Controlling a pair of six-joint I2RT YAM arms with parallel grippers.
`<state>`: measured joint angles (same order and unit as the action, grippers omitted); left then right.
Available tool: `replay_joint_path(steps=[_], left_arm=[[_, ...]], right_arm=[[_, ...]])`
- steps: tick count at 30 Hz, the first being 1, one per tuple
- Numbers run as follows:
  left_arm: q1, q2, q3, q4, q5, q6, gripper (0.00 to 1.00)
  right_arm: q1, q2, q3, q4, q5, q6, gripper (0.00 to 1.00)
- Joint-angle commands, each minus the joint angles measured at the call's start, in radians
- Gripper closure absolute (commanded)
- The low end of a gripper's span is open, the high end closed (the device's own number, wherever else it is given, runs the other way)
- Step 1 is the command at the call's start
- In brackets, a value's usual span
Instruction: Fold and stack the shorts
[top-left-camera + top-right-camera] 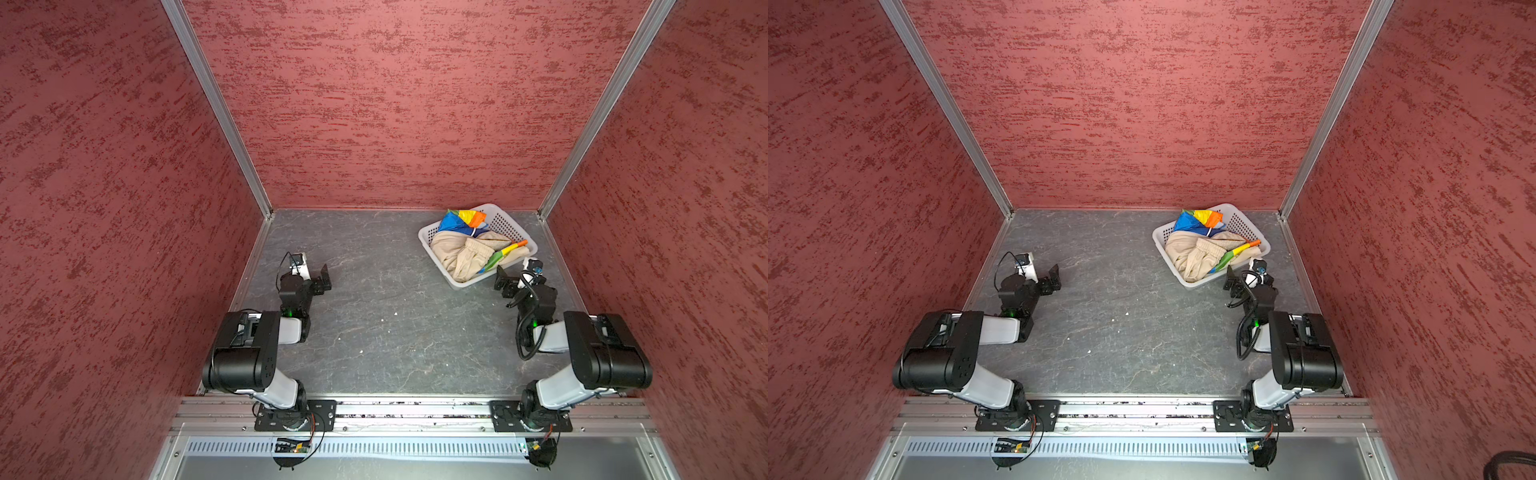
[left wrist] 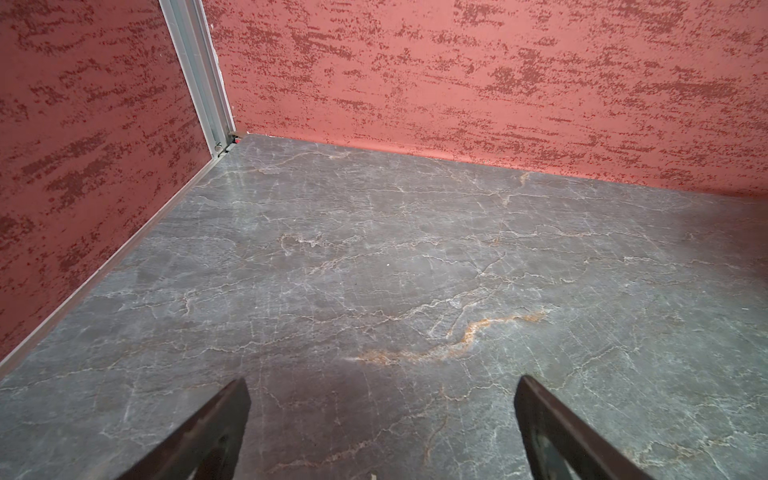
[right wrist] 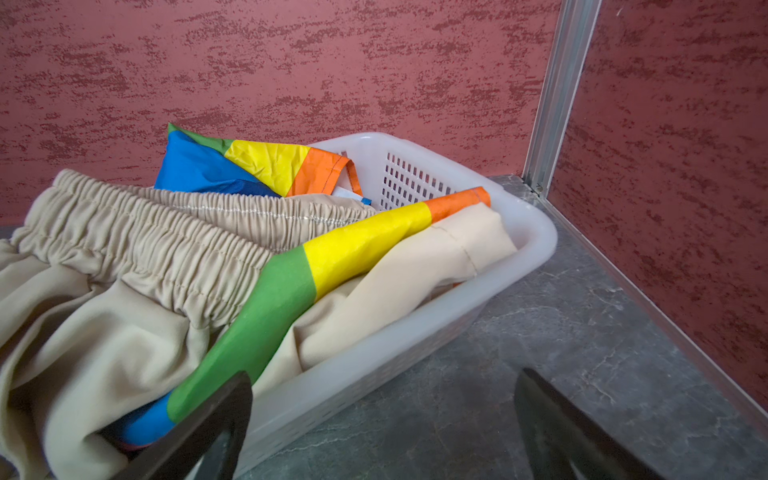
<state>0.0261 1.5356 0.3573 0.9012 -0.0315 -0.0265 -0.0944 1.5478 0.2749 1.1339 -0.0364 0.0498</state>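
Right of centre in both top views, near the back wall: a white basket (image 1: 506,224) holding the beige shorts (image 1: 459,255), crumpled, gathered waist uppermost, and the rainbow shorts (image 1: 464,219) partly beneath, one striped strip across the beige cloth. Just below the basket's lower right side, the right gripper (image 1: 503,279), jaws wide apart, gripping nothing. At left of frame, the left gripper (image 1: 323,277), likewise wide and empty, above bare grey table (image 1: 395,324).

Lab test cell — red panels (image 1: 374,104), aluminium framing (image 1: 217,104)
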Motion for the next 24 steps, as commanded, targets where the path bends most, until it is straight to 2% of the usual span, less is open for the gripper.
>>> replay_joint_path(steps=[1, 3, 4, 5, 6, 8, 10, 12, 14, 17, 20, 22, 24], left_arm=[[-0.042, -0.059, 0.036, -0.076, -0.062, 0.048, 0.01], [-0.112, -0.150, 0.096, -0.244, -0.219, 0.080, 0.01], [-0.134, -0.181, 0.126, -0.303, -0.279, 0.082, 0.00], [-0.149, -0.215, 0.161, -0.356, -0.351, 0.034, 0.00], [-0.153, -0.243, 0.188, -0.400, -0.407, -0.046, 0.00], [-0.159, -0.300, 0.281, -0.622, -0.527, -0.296, 0.01], [-0.164, -0.341, 0.381, -0.837, -0.587, -0.478, 0.01], [-0.163, -0.382, 0.459, -1.035, -0.601, -0.599, 0.01], [-0.157, -0.427, 0.488, -1.116, -0.576, -0.635, 0.00], [-0.098, -0.478, 0.482, -1.137, -0.415, -0.614, 0.00], [-0.018, -0.495, 0.489, -1.187, -0.239, -0.622, 0.01], [0.030, -0.494, 0.503, -1.228, -0.130, -0.610, 0.10], [0.044, -0.494, 0.508, -1.250, -0.079, -0.594, 0.18]], right_arm=[[0.015, -0.125, 0.062, -0.168, 0.169, 0.036, 0.01], [0.018, -0.243, 0.134, -0.363, 0.261, 0.077, 0.01], [0.018, -0.284, 0.152, -0.396, 0.286, 0.103, 0.01], [0.020, -0.325, 0.175, -0.429, 0.292, 0.113, 0.01], [0.028, -0.348, 0.211, -0.492, 0.307, 0.118, 0.01], [0.055, -0.348, 0.359, -0.752, 0.361, 0.137, 0.01], [0.085, -0.299, 0.495, -0.976, 0.377, 0.166, 0.01], [0.143, -0.255, 0.565, -1.093, 0.394, 0.166, 0.01], [0.240, -0.225, 0.575, -1.102, 0.414, 0.108, 0.03], [0.359, -0.168, 0.605, -1.134, 0.448, 0.079, 0.11], [0.394, -0.100, 0.680, -1.208, 0.340, 0.130, 0.27], [0.420, -0.029, 0.733, -1.247, 0.286, 0.160, 0.36], [0.452, 0.019, 0.767, -1.255, 0.277, 0.165, 0.40]])
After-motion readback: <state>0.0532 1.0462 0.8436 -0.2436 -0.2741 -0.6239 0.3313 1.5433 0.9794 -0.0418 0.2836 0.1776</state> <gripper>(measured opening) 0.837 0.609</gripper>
